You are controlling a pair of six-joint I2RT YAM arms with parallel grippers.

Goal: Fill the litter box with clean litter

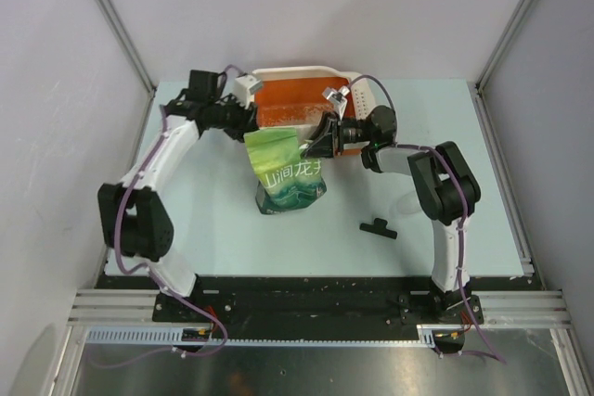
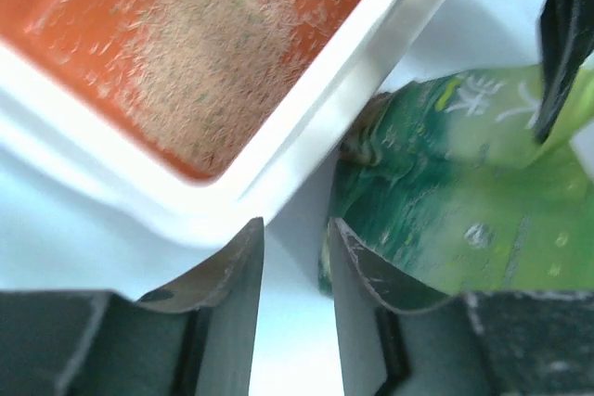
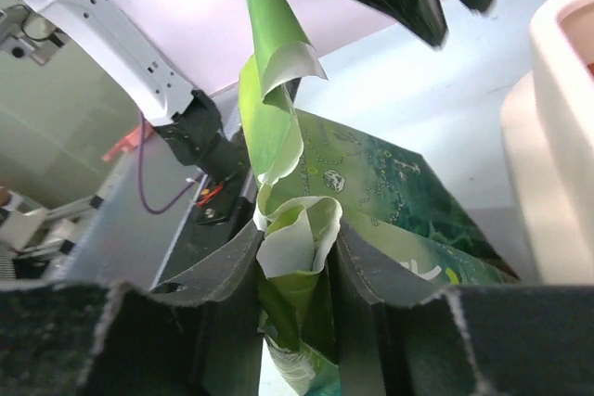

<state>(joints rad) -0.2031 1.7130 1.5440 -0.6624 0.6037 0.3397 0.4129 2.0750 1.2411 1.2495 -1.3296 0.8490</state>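
Observation:
The litter box [image 1: 299,74], orange inside with a cream rim, stands at the back of the table. Pale clean litter [image 2: 223,62] covers part of its floor. A green pouch [image 1: 289,173] with white characters stands tilted just in front of the box. My right gripper [image 3: 299,234] is shut on the pouch's crumpled top edge [image 3: 295,248]. It reaches in from the right [image 1: 318,141]. My left gripper [image 2: 295,229] is open with only table showing between its fingers. It hovers at the box's near left corner [image 1: 252,122], beside the pouch [image 2: 445,192].
A small black T-shaped piece [image 1: 378,227] lies on the table to the right of the pouch. The box rim [image 2: 306,127] runs close above my left fingers. Enclosure walls stand to the left, the right and behind.

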